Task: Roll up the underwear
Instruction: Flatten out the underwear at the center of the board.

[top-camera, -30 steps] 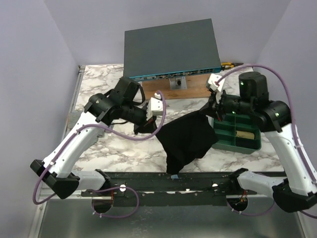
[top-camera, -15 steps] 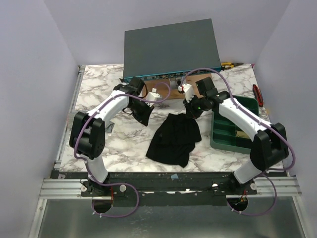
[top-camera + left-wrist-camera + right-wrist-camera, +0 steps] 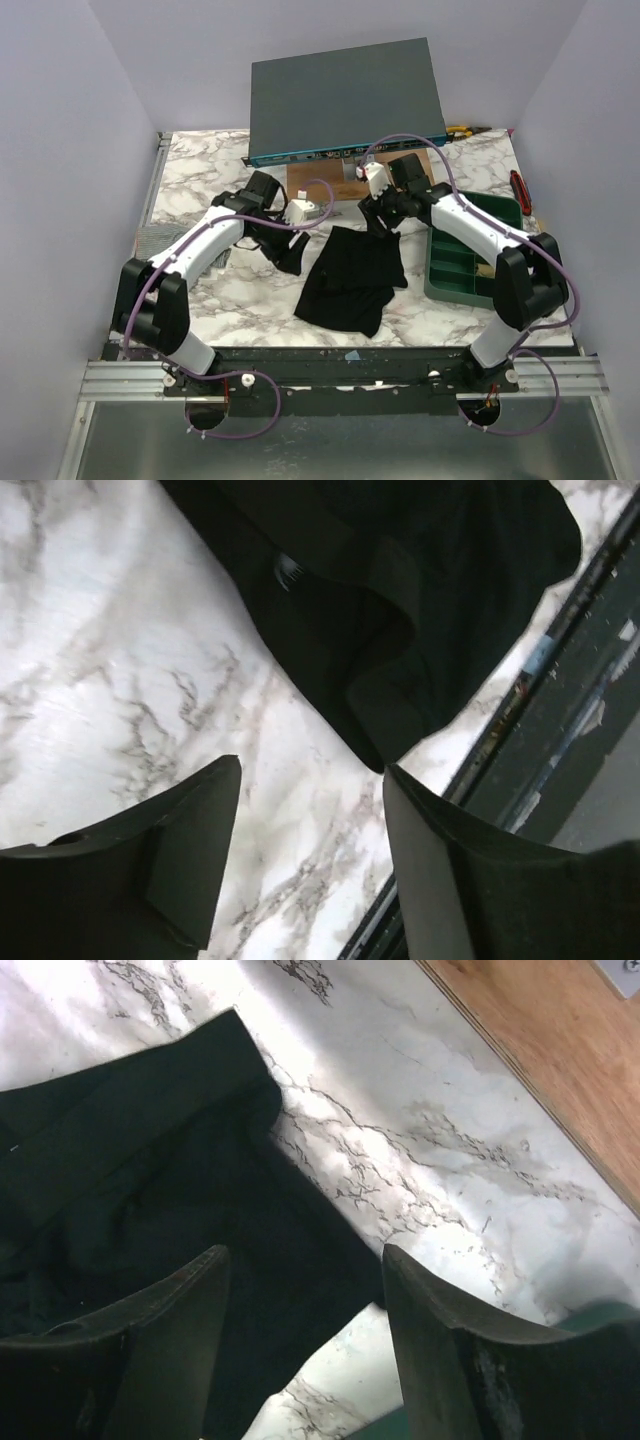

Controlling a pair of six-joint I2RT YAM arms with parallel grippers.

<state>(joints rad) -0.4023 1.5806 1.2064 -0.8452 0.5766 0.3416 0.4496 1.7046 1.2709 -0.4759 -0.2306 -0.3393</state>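
At frame centre, on marble table (image 3: 200, 175): underwear (image 3: 352, 280) lies spread, lower edge crumpled, not yet rolled. Note change: both grippers have just released garment. Left gripper (image 3: 290, 252) fingers spread, empty, beside its left edge. Right gripper (image 3: 380, 222) fingers spread, empty, at its upper edge. You likely need to smooth the fabric before starting the roll.

You're looking at black underwear (image 3: 352, 280): matt cloth, soft, creased into folds. Under it your table (image 3: 200, 170) shows a marble pattern, smooth with a faint sheen. Behind, there's a wooden board (image 3: 560, 1050), matt, its grain showing. The green tray (image 3: 500, 205) reads as moulded plastic. The fingers (image 3: 180, 860) of your left gripper (image 3: 310, 765) are matt black plastic, slightly rough.
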